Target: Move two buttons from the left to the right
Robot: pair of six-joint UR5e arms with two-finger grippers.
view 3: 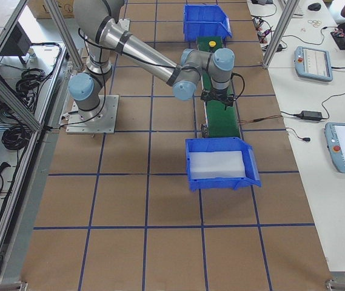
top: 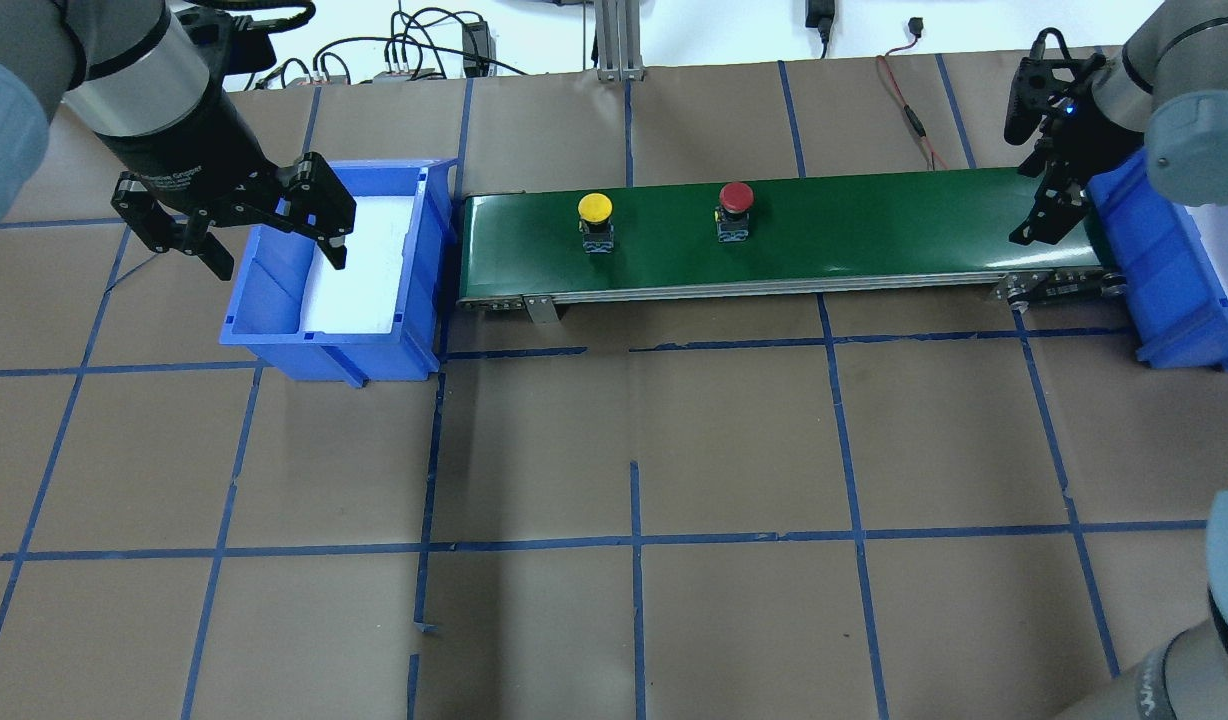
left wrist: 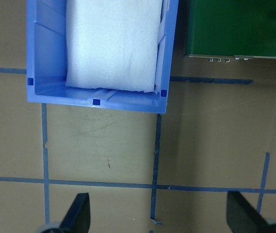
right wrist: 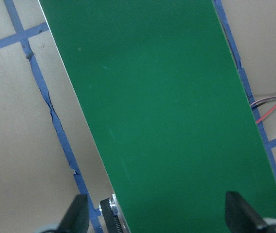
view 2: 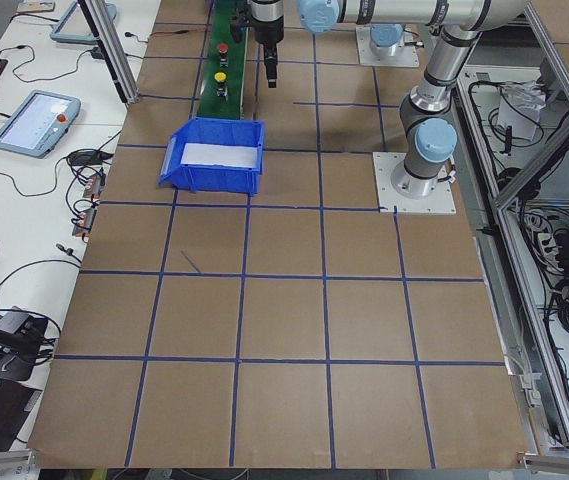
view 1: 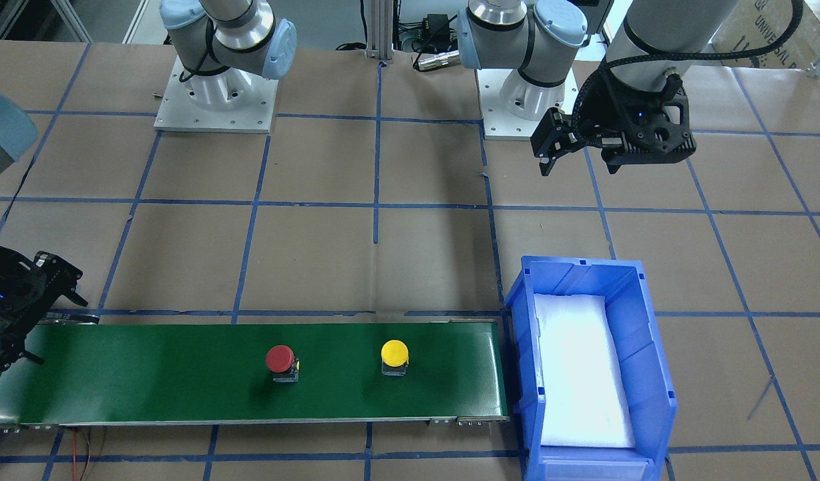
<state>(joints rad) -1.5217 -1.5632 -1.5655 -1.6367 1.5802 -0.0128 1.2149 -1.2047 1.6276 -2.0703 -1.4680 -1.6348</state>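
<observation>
Brown paper marked with a blue tape grid covers the worktop (top: pixel 634 420), where a green conveyor belt (top: pixel 874 230) runs between a left blue bin (top: pixel 274 345) and a right blue bin (top: pixel 1174 335). Both buttons stand upright on the belt, well apart from each other: the yellow button (top: pixel 595 210) is nearer the left bin and the red button (top: pixel 736 197) is about mid-belt. The left bin shows only its white foam liner (left wrist: pixel 113 43), so the first half of the task looks done. What remains is getting both buttons to the belt's right end and into the right bin. The left gripper (left wrist: pixel 157 216) hangs by the near wall of the left bin, spread wide and empty. The right gripper (right wrist: pixel 157 216) hovers over the bare right end of the belt, also wide apart, holding and touching nothing.
</observation>
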